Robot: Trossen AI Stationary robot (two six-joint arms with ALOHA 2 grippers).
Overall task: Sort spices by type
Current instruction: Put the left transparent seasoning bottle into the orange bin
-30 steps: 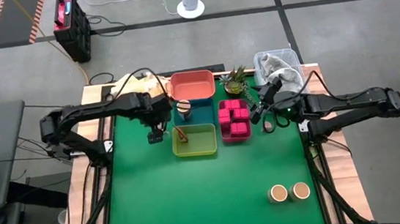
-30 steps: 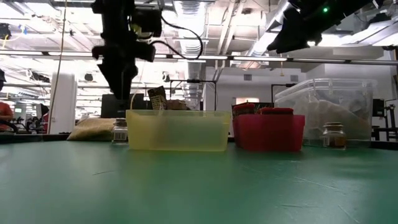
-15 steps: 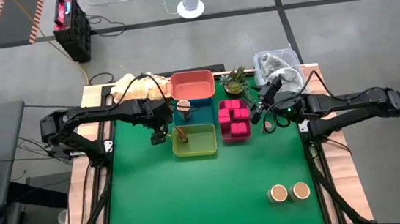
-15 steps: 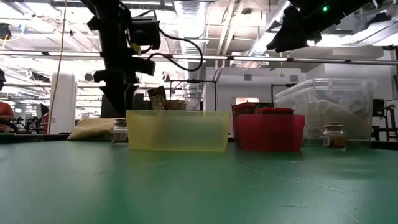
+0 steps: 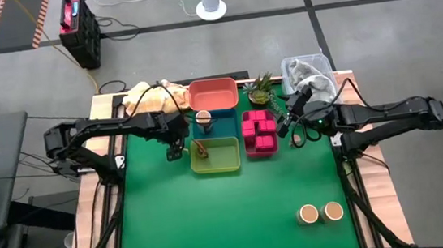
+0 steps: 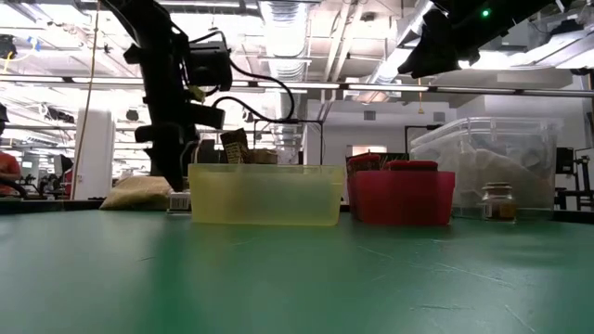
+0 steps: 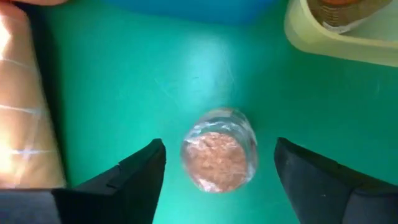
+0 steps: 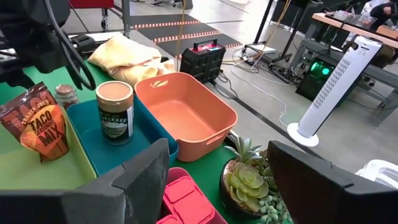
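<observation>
Nearest you, two tan-topped jars (image 5: pixel 320 212) stand at the desk's (image 5: pixel 215 222) near right. Farther back, your left pincer (image 7: pixel 217 163) hangs spread apart over a tiny jar (image 7: pixel 219 158) just left of the yellow tray (image 5: pixel 215 155). Your right pincer (image 5: pixel 287 126), fingers apart, waits right of the pink boxes (image 5: pixel 260 130).

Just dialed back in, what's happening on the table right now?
The left gripper is down over a small glass spice jar on the green mat beside the yellow tray, fingers open on either side of it, not gripping. The right gripper hangs open next to the red tray of pink boxes. One tan-lidded jar stands in the blue tray; two tan-lidded jars wait at the near edge.
</observation>
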